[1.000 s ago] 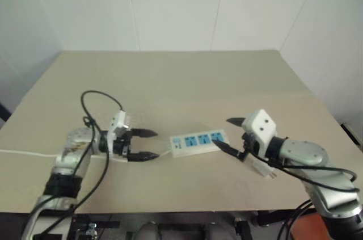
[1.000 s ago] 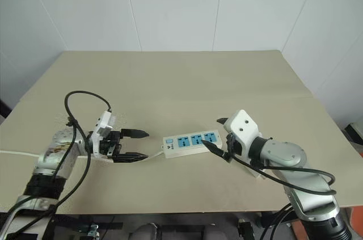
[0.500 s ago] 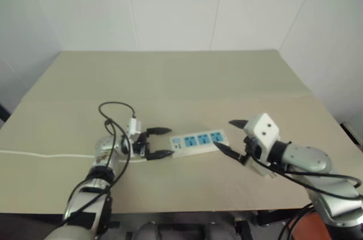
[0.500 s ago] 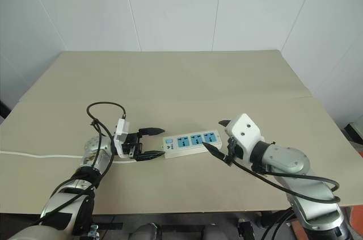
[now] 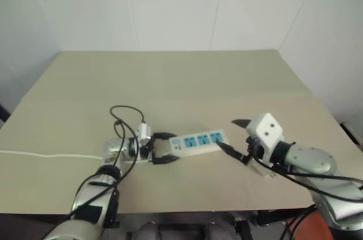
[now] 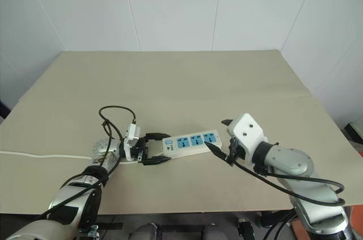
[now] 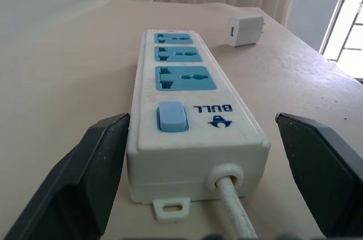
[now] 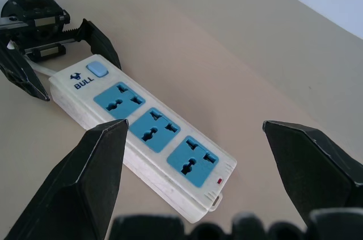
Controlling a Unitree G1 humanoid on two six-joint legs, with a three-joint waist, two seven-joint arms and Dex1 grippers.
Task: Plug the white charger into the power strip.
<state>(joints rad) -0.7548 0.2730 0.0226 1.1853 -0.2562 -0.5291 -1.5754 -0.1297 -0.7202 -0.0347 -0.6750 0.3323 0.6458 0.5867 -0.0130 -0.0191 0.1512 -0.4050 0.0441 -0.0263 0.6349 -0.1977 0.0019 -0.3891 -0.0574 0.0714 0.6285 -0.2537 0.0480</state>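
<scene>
Both head cameras look down and forward over the table point(image 5: 187, 75), with the power strip point(image 5: 199, 141) low in the middle. The left wrist camera sits low at the strip's cord end, sighting along its length. The right wrist camera looks down from above the strip's other end. All views share the strip.

power strip point(image 8: 144, 149): white, blue sockets | charger point(image 7: 244, 30): white | table point(image 5: 187, 81): beige

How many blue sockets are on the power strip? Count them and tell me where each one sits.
3, in one row along the power strip: one next to the blue switch at the cord end, one in the middle, one at the far end. None looks hidden.
</scene>
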